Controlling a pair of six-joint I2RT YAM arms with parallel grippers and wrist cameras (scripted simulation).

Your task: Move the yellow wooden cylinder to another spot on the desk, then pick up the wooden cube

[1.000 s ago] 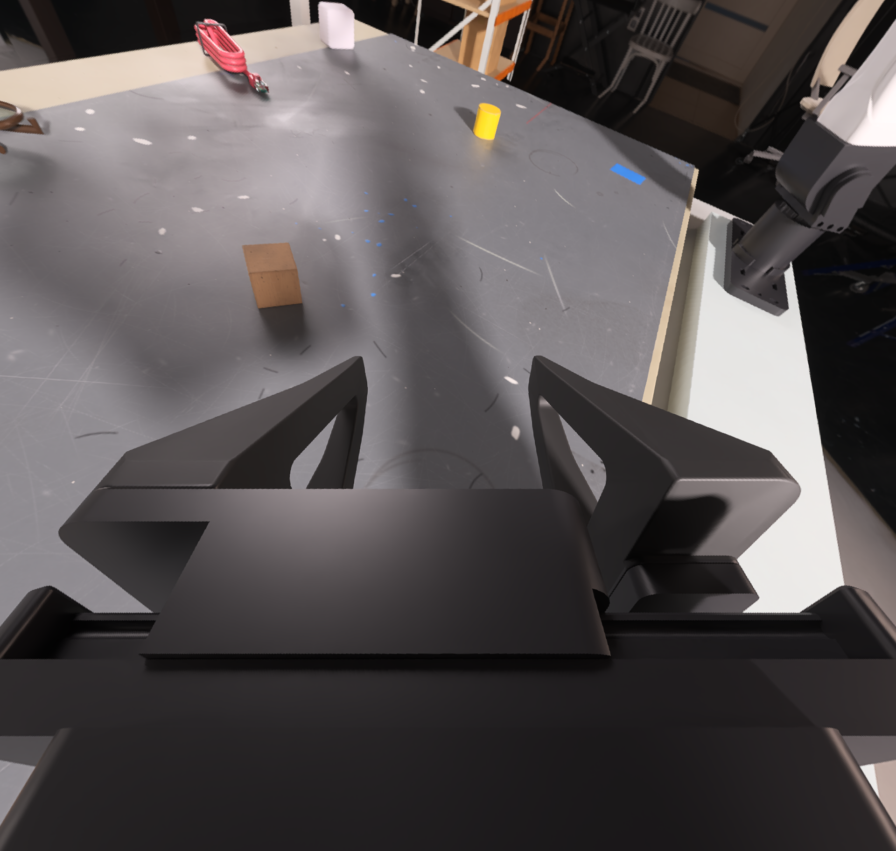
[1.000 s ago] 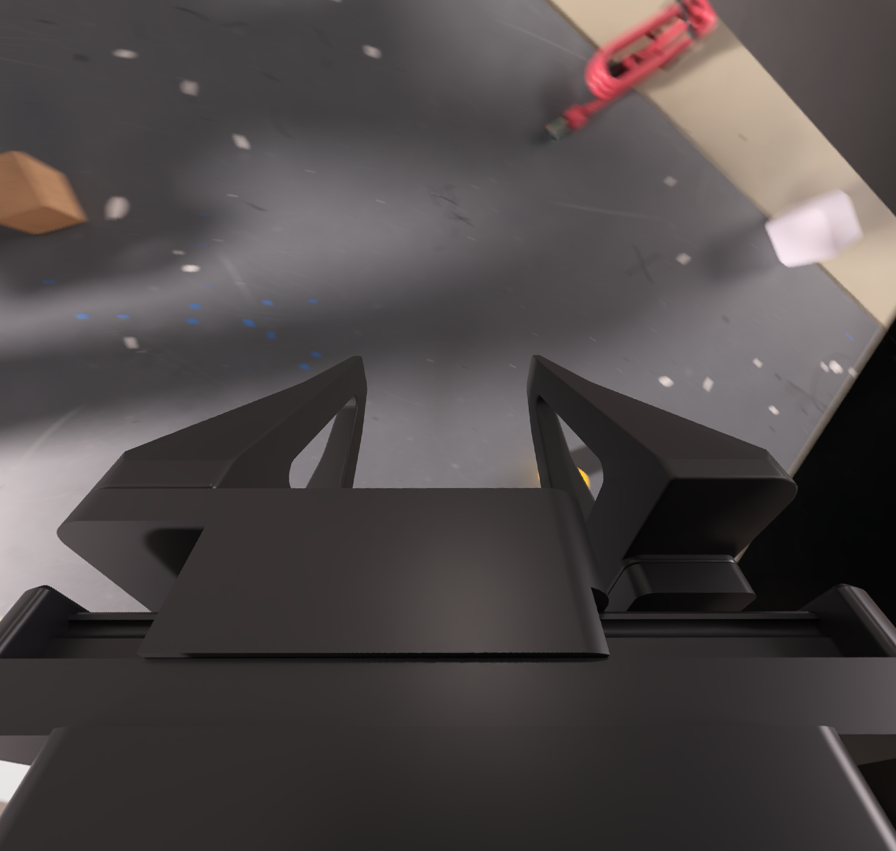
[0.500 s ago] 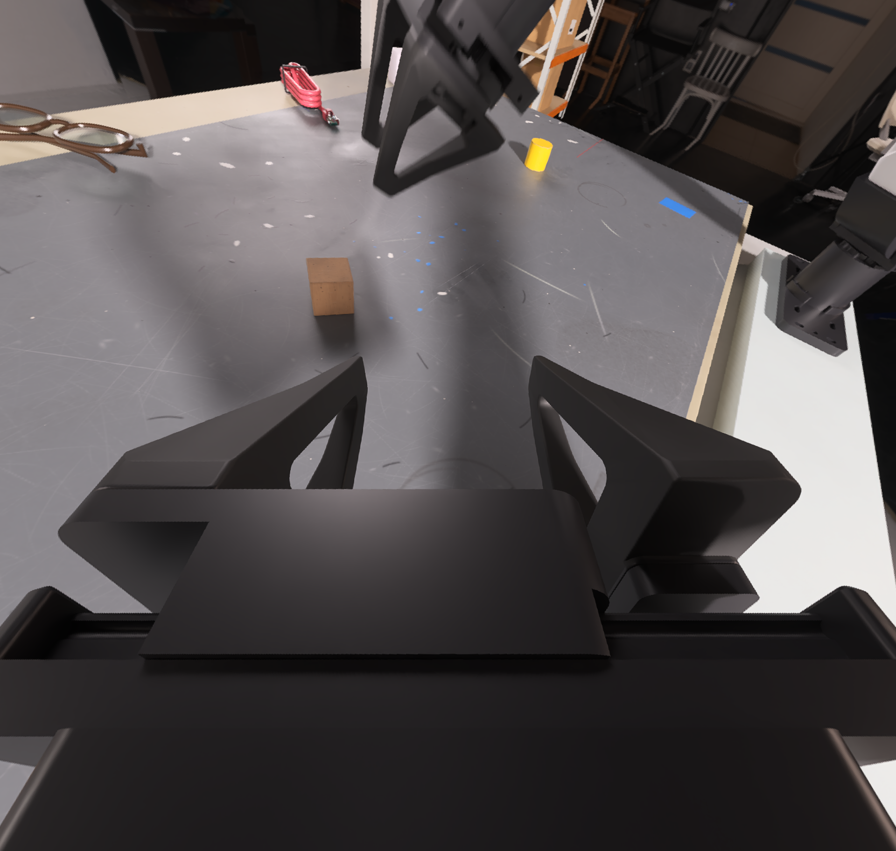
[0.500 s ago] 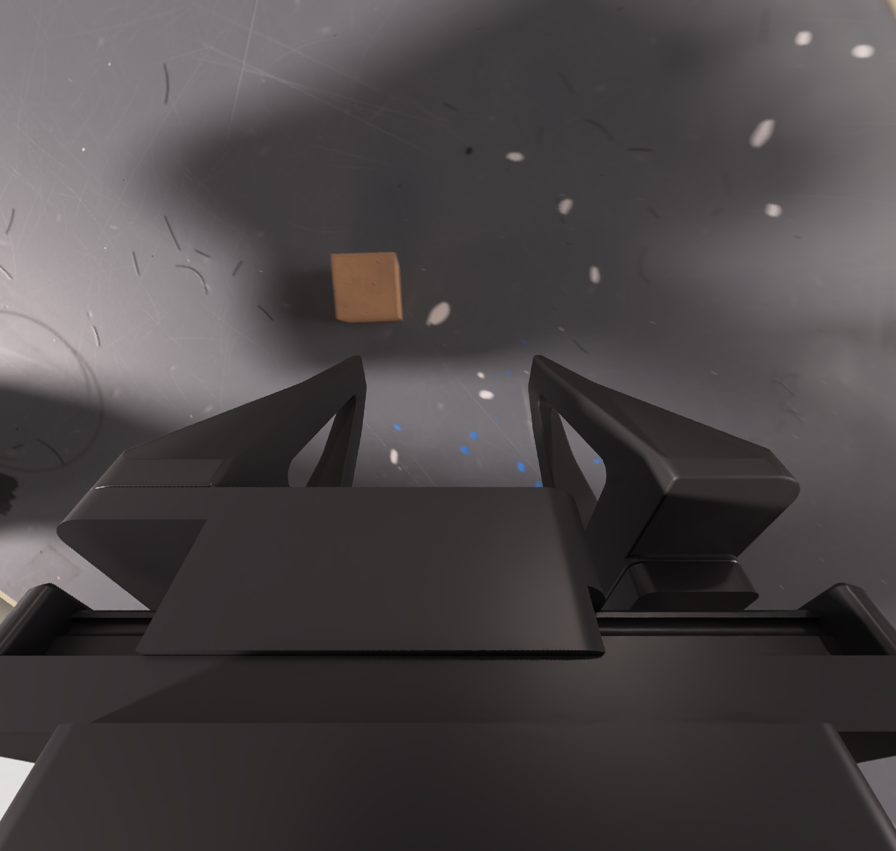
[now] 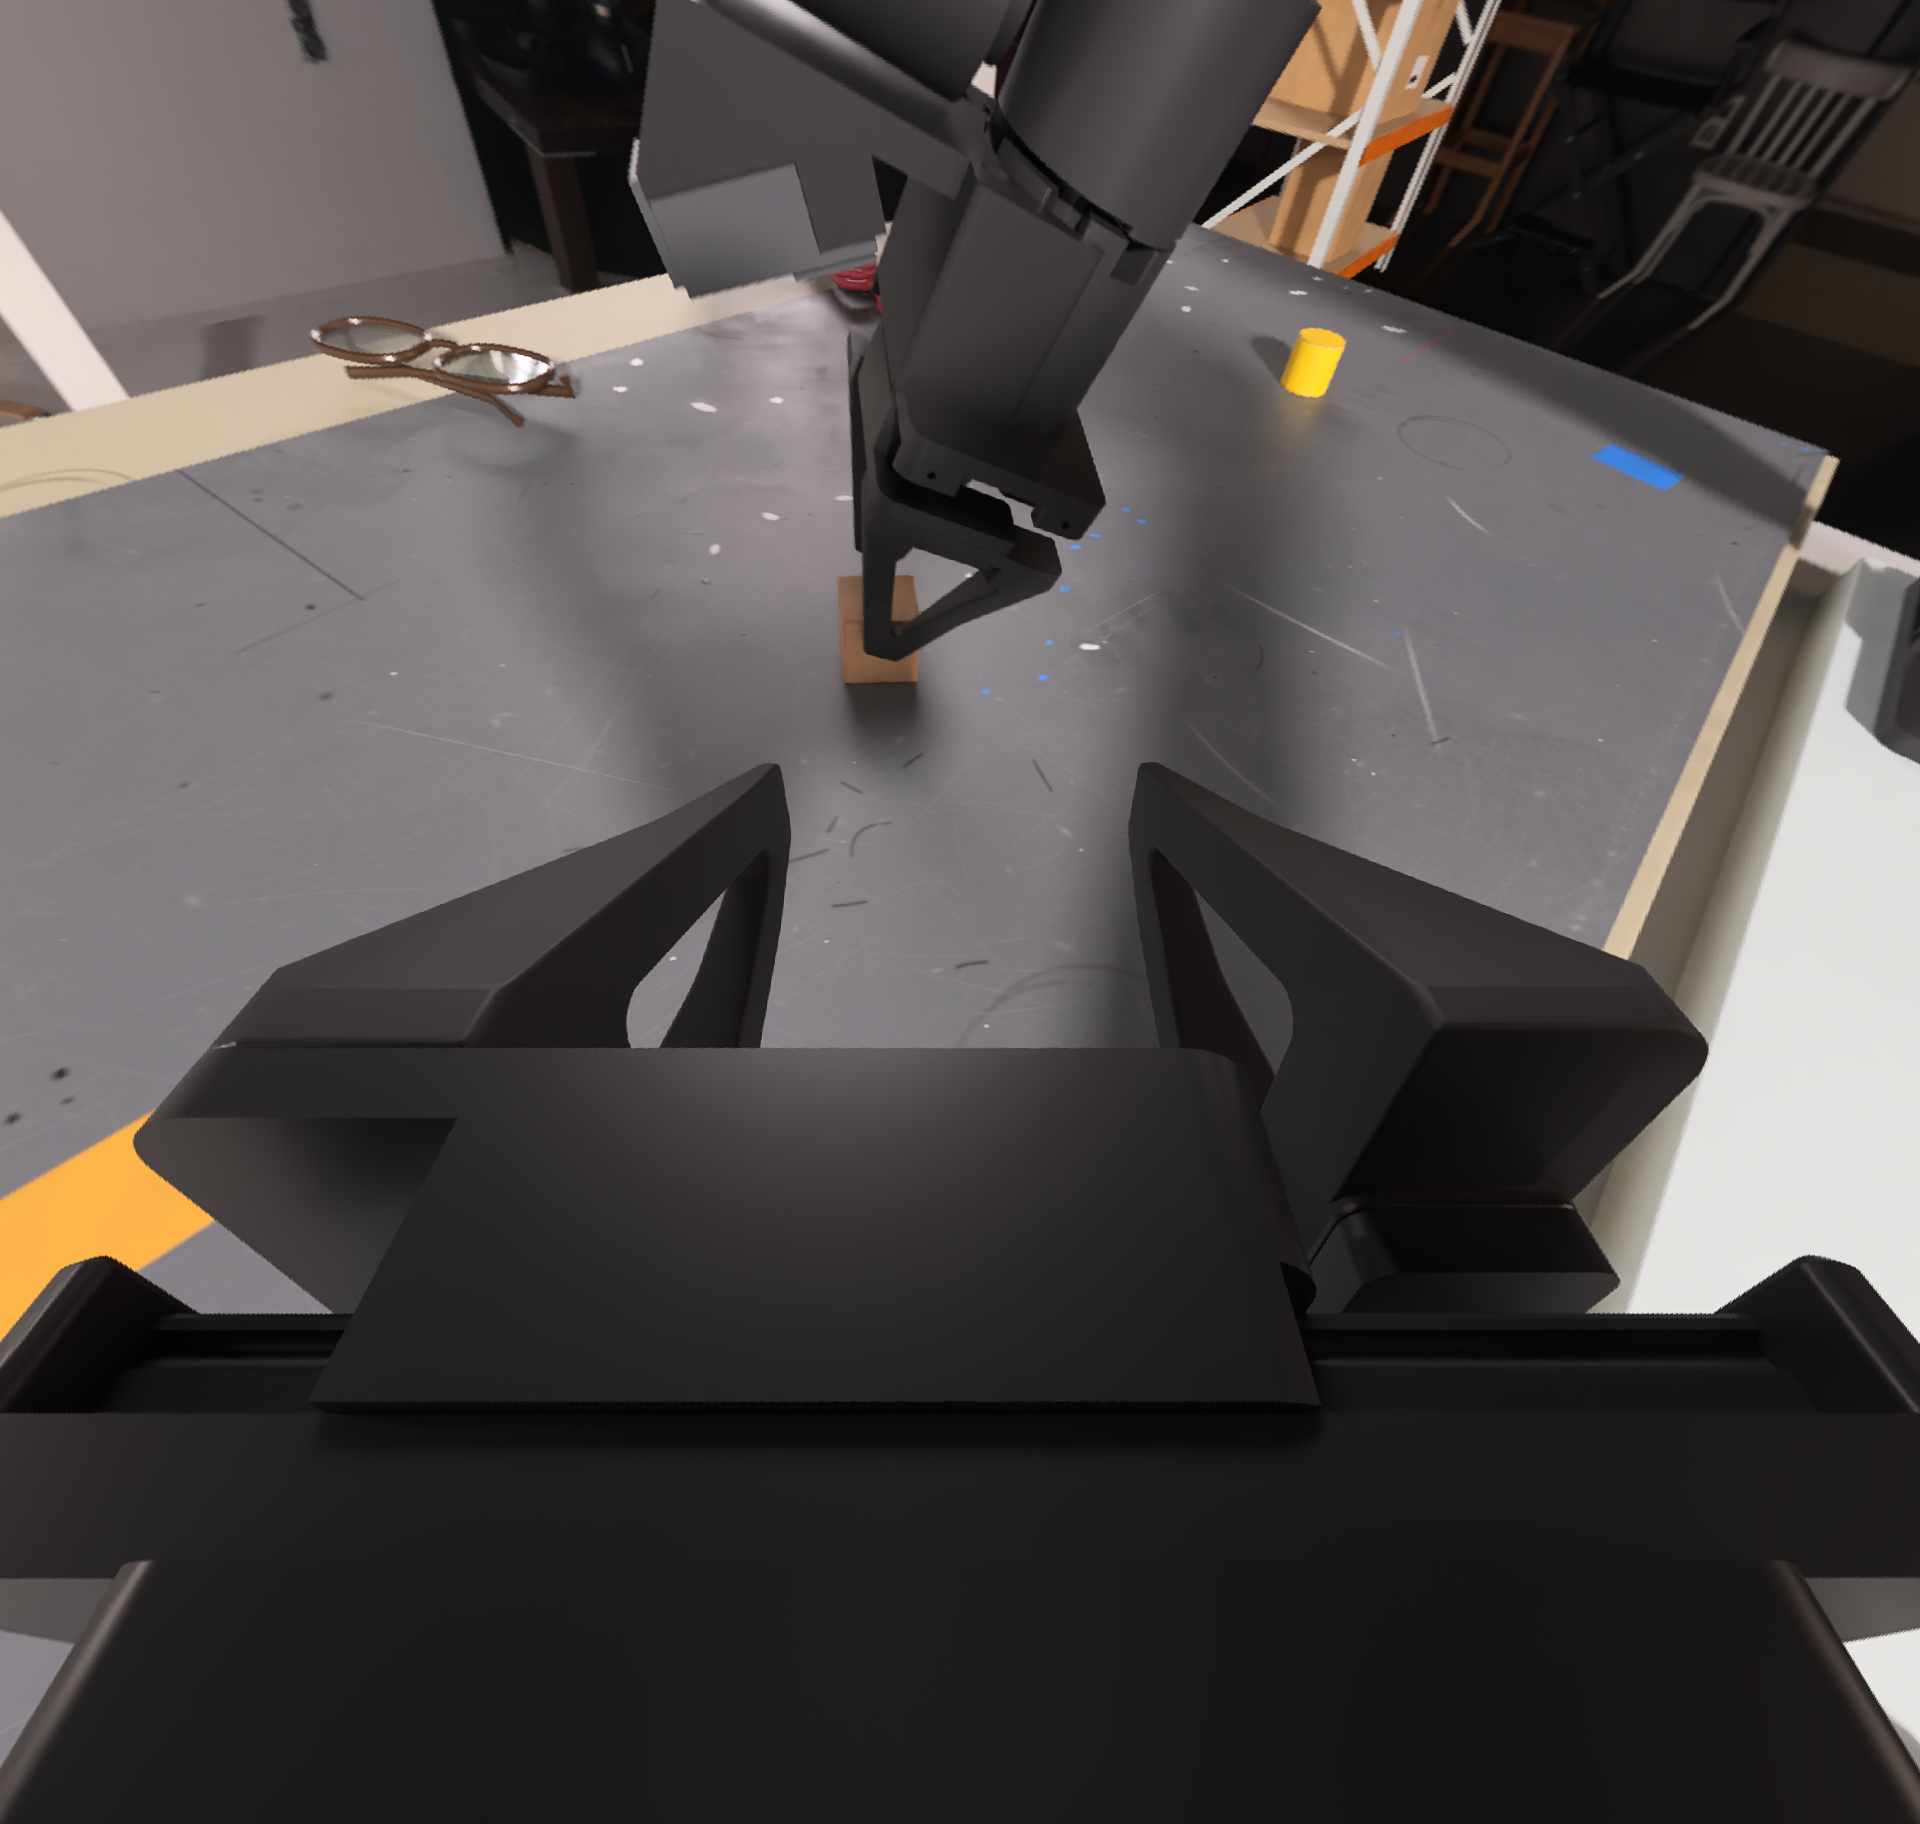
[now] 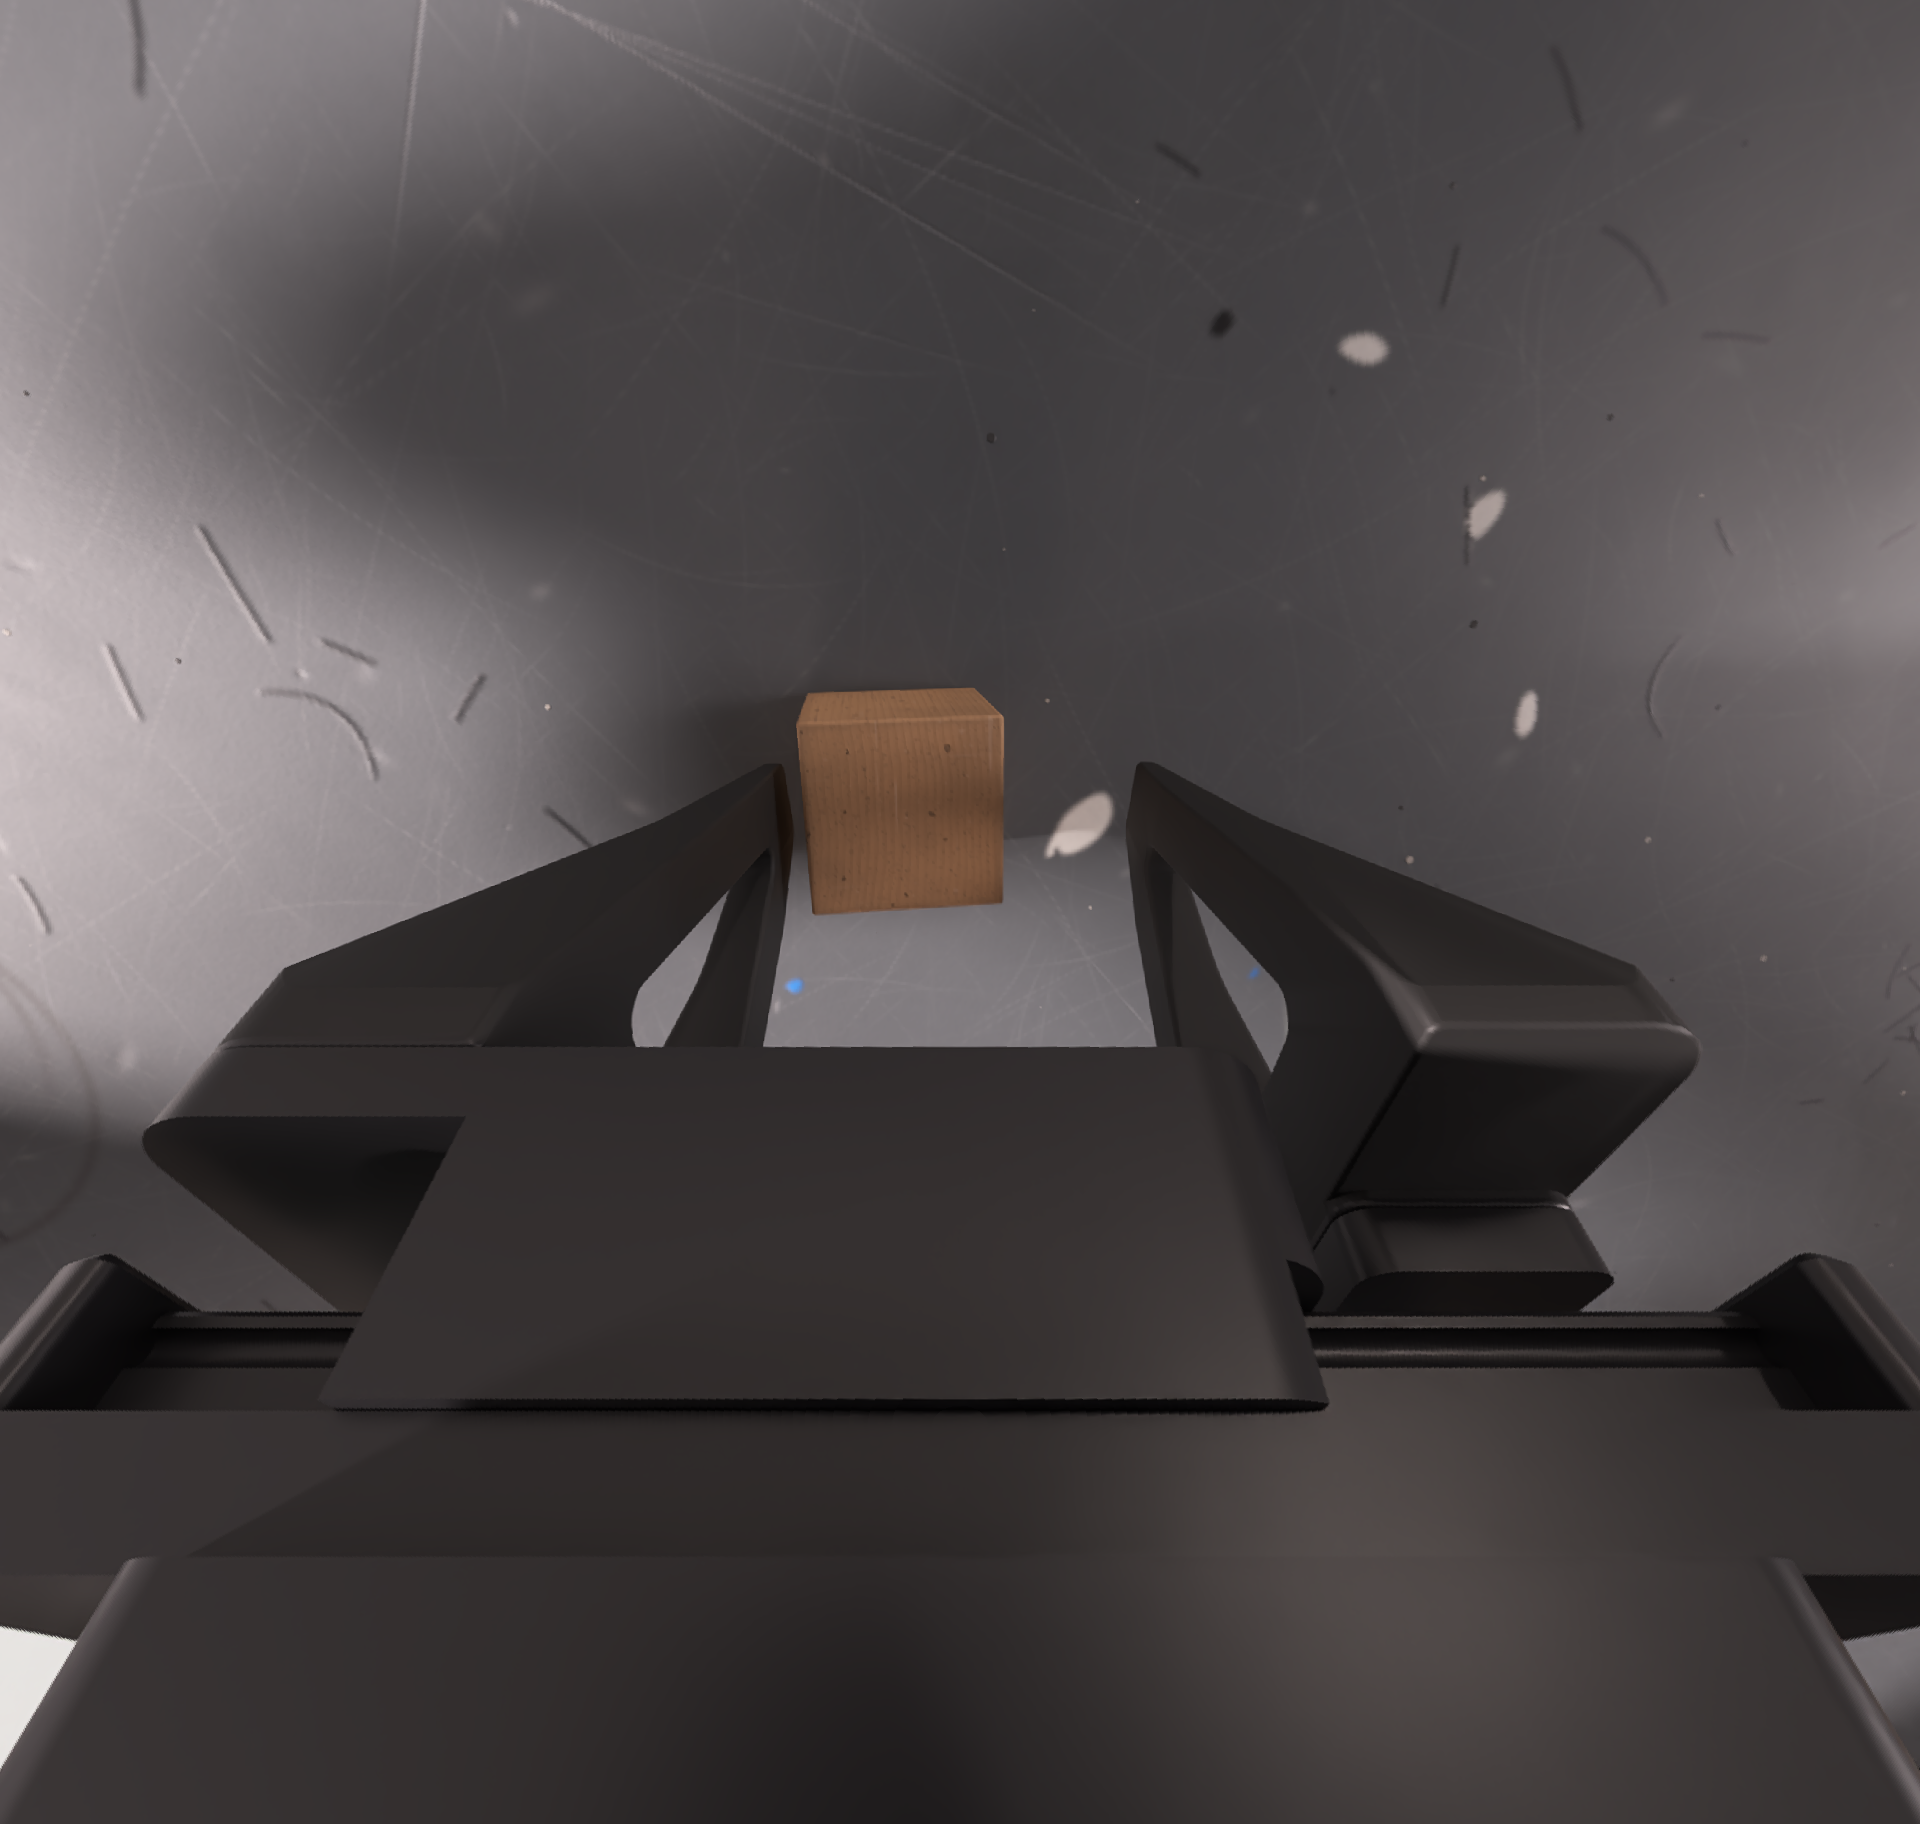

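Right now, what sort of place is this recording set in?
Probably a workshop or storage room. A scratched, paint-flecked grey desk holds the wooden cube and yellow wooden cylinder; behind it stand a metal shelving rack and stacked chairs.

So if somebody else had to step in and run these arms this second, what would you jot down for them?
Right end effector: open, lowered around the wooden cube, its fingers on either side, nothing gripped yet.
Left end effector: open, empty, held above the desk short of the cube.
Yellow cylinder: standing upright near the desk's far edge, clear of both arms.
Glasses lie at the far left; not part of the job.
Right: close on the cube and lift it.
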